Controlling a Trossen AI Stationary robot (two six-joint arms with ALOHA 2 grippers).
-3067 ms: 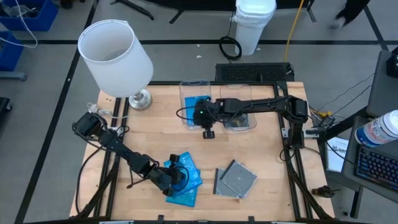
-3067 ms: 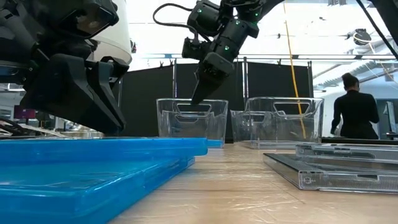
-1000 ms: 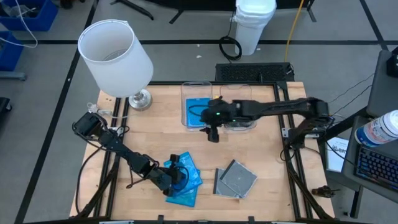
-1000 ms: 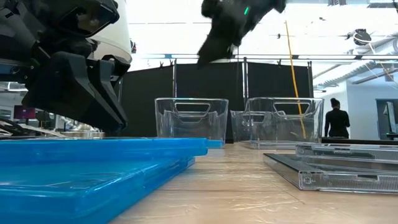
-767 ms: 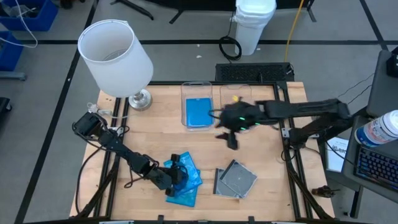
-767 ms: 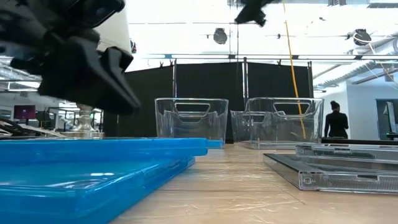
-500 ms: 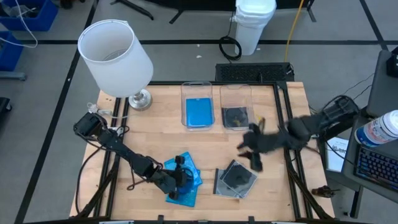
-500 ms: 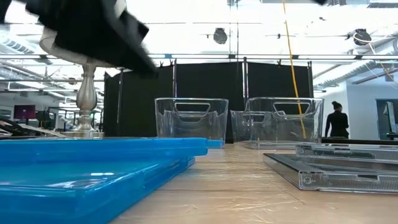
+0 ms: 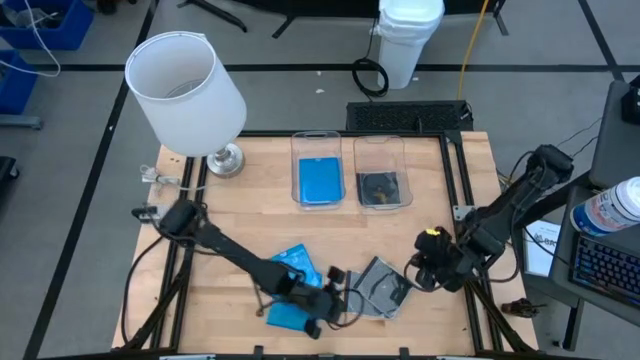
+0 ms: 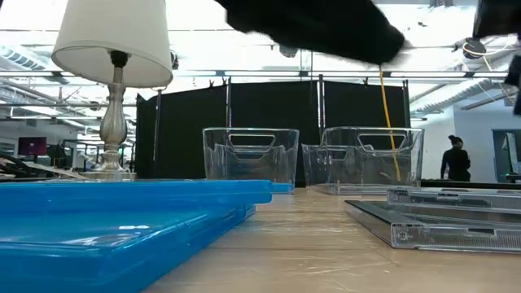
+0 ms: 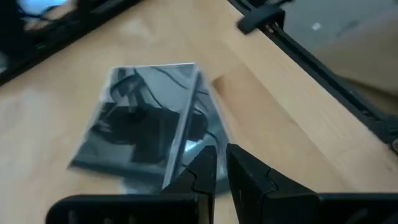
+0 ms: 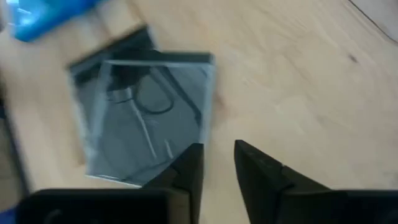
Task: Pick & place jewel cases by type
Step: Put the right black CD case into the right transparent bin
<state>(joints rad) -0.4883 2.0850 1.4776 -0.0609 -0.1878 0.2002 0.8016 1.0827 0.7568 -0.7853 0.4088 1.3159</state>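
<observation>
Hovering near grey jewel cases (image 9: 378,286), both pincers narrow-gapped, empty: left pincer (image 11: 219,163), right pincer (image 12: 217,158), blurred.

No lettering, label, brand, number or sign can be read in any view. The thin, square bright blue plastic jewel cases (image 9: 300,262) and the grey, clear-lidded jewel cases with dark inserts (image 9: 380,287) show bare faces with no legible print. The white plastic bottle (image 9: 607,208) at the right edge of the high view carries a coloured band, too small to make out.
</observation>
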